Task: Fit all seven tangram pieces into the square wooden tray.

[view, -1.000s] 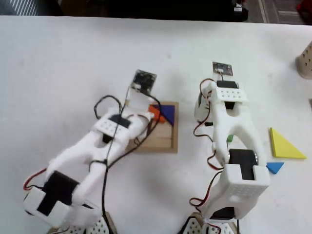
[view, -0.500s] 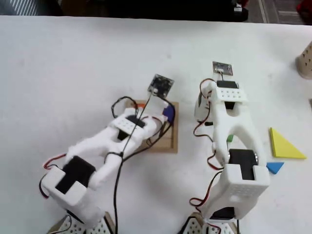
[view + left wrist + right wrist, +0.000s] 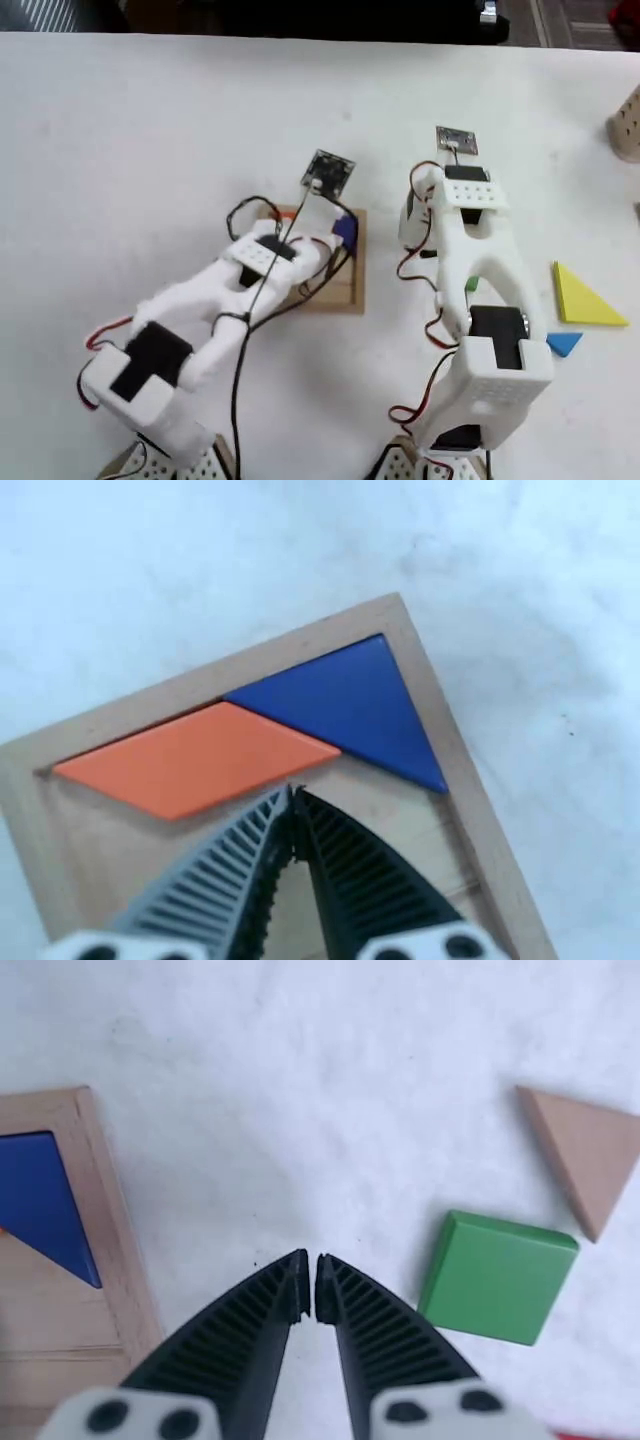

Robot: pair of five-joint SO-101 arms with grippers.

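Observation:
The square wooden tray (image 3: 470,810) (image 3: 352,290) holds an orange parallelogram (image 3: 195,758) and a blue triangle (image 3: 350,705) (image 3: 345,230) side by side along one rim. My left gripper (image 3: 293,805) hangs shut over the bare tray floor just beside the orange piece. The left arm (image 3: 250,280) covers most of the tray from above. My right gripper (image 3: 308,1285) is shut over white table between the tray (image 3: 105,1230) and a green square (image 3: 498,1275). A tan triangle (image 3: 585,1155) lies beyond the green square. A yellow triangle (image 3: 585,295) and a small blue triangle (image 3: 564,343) lie right of the right arm.
A tan object (image 3: 626,125) stands at the table's far right edge. The right arm (image 3: 480,290) stands between the tray and the loose yellow and blue pieces. Open white table (image 3: 150,130) stretches behind and left of the tray.
The left arm has swung to the right over the tray within the last second, then nearly stopped. The right arm has kept still.

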